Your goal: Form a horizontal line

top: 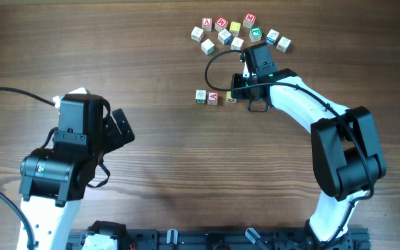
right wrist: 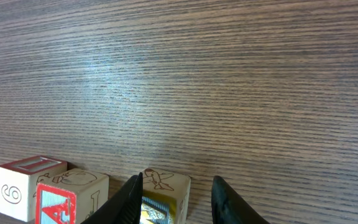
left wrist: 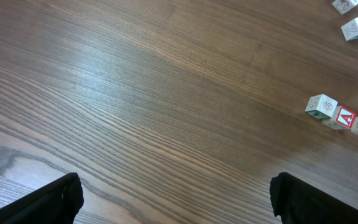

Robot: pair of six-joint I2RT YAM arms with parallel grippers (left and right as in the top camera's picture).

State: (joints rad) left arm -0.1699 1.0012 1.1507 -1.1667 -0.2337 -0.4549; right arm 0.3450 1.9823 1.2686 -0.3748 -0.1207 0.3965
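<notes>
Three small letter cubes stand in a row on the wooden table: a pale one with green marks (top: 201, 96), a pale one with a red letter (top: 213, 97) and a yellow one (top: 231, 98). My right gripper (top: 235, 94) is open around the yellow cube (right wrist: 169, 190). Its left finger is against the cube and its right finger stands a little off it. The red-letter cube (right wrist: 67, 196) and the end cube (right wrist: 20, 186) sit to its left. My left gripper (top: 120, 128) is open and empty, far to the left. Its view shows the row at the right edge (left wrist: 345, 117).
A loose cluster of several more letter cubes (top: 238, 33) lies behind the row, close to the right arm. The right arm's black cable (top: 214, 66) loops above the row. The left arm fills the front left.
</notes>
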